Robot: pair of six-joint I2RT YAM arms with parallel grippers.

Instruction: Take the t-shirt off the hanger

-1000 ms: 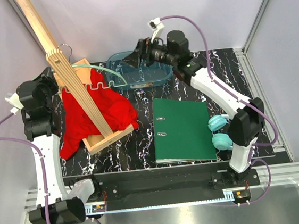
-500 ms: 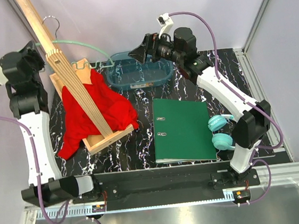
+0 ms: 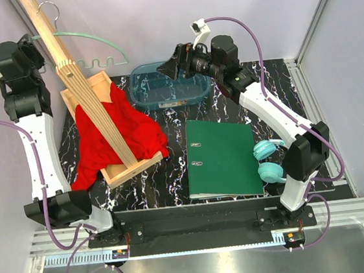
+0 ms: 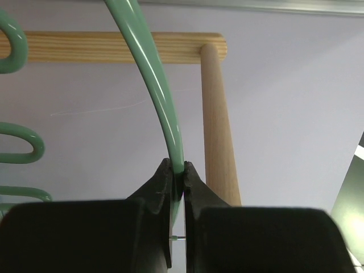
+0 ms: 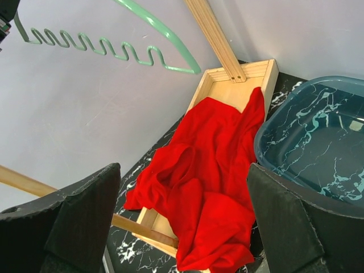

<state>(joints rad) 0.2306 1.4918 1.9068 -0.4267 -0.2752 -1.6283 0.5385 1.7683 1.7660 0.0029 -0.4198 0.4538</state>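
The red t-shirt (image 3: 123,129) lies crumpled over the wooden base tray (image 3: 118,176) of the stand, one sleeve spilling onto the table; the right wrist view shows the t-shirt (image 5: 216,165) too. The mint-green hanger (image 3: 94,43) hangs bare in the air at the back left, apart from the cloth. My left gripper (image 3: 30,40) is shut on one curved arm of the hanger (image 4: 153,85), pinched between the left gripper's tips (image 4: 177,170). My right gripper (image 3: 169,66) hovers open above the blue tub, nothing between the right gripper's jaws (image 5: 182,170).
A slatted wooden pole (image 3: 90,100) leans up from the base tray, right beside the hanger. A clear blue tub (image 3: 167,91) stands at the back centre. A green binder (image 3: 222,158) and teal headphones (image 3: 268,161) lie to the right.
My left arm has lifted the hanger up and back to the left, well away from the t-shirt. The right gripper shifted slightly, staying open. The t-shirt has not moved.
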